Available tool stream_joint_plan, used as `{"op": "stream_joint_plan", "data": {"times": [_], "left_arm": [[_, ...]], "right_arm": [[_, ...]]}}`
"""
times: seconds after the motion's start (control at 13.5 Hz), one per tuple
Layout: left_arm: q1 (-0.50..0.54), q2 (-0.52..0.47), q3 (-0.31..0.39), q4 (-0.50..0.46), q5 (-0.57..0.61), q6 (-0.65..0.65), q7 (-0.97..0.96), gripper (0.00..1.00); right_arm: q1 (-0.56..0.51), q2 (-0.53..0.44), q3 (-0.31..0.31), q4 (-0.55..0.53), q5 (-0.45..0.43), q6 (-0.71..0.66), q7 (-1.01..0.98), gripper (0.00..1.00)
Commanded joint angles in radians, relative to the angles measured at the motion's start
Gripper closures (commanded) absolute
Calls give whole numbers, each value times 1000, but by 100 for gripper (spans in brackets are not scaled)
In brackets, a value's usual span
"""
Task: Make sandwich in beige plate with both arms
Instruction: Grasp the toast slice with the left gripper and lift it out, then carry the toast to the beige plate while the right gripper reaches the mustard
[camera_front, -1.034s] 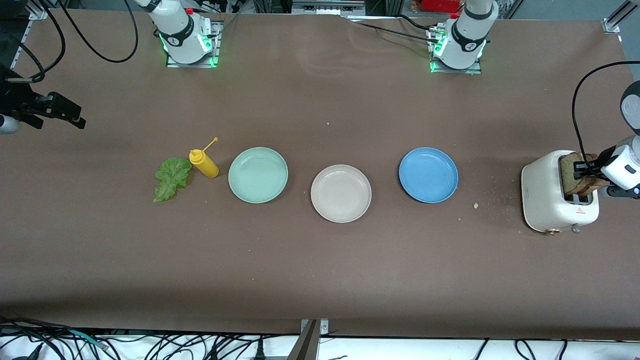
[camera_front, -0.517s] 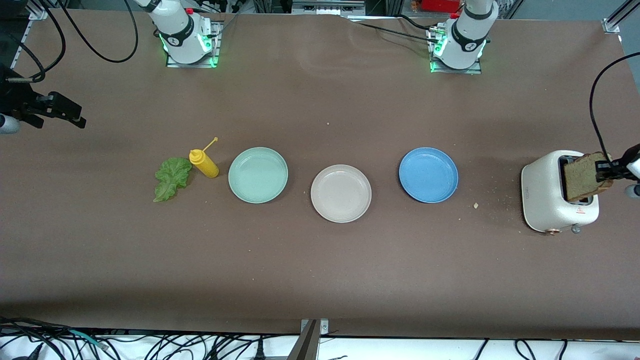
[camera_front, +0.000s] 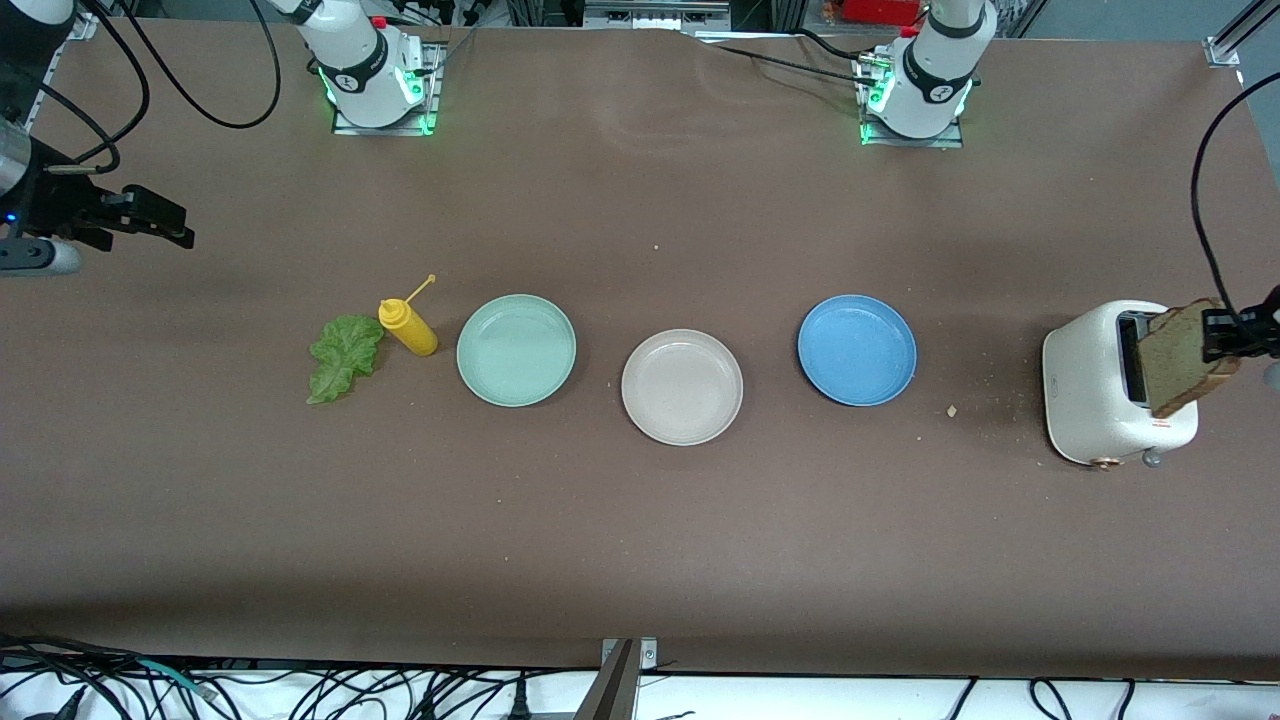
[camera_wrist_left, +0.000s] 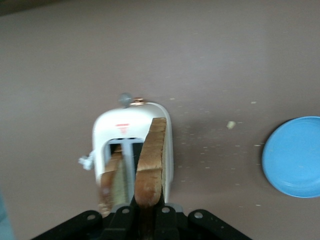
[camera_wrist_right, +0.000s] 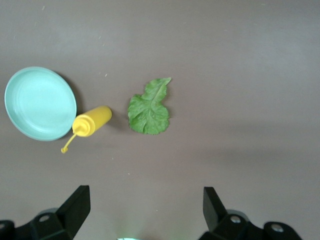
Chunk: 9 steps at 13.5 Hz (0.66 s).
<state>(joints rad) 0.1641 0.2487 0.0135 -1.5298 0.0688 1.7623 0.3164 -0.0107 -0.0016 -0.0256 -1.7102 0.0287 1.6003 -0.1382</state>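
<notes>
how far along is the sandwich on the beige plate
Barely begun: the round beige plate is bare. In hand: the left pincer, shut on a brown bread slice, holds it above the white toaster. Left: a second slice and the green lettuce leaf; right pincer waits open.

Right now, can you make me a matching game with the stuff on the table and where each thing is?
Things:
1. bread slice
2. lettuce leaf
3. beige plate
4. right gripper

Places or states:
A. lying flat beside the yellow bottle
B. between the mint-green plate and the blue plate
C. pinched in the left gripper over the toaster
D. open and holding nothing

Pairs: 1-C, 2-A, 3-B, 4-D
</notes>
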Motion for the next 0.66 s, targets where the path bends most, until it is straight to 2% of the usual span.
{"op": "stream_joint_plan", "data": {"times": [0.0, 0.07, 0.15, 0.3, 0.59], "left_arm": [[-15, 10, 6, 20, -117, -29, 6, 100], [-32, 23, 6, 20, -159, -40, 4, 100], [-53, 30, 6, 20, -200, -46, 3, 100], [-109, 66, 6, 19, -309, -50, -58, 100], [-277, 144, 6, 20, -394, -54, -226, 100]], "right_arm": [[-8, 0, -20, -31, 56, 10, -162, 0], [-8, 0, -34, -51, 66, 26, -194, 0], [-9, 0, -46, -84, 115, 62, -277, 0], [-9, 12, -118, -143, 238, 107, -494, 0], [-11, 78, -217, -183, 455, 129, -936, 0]]}}
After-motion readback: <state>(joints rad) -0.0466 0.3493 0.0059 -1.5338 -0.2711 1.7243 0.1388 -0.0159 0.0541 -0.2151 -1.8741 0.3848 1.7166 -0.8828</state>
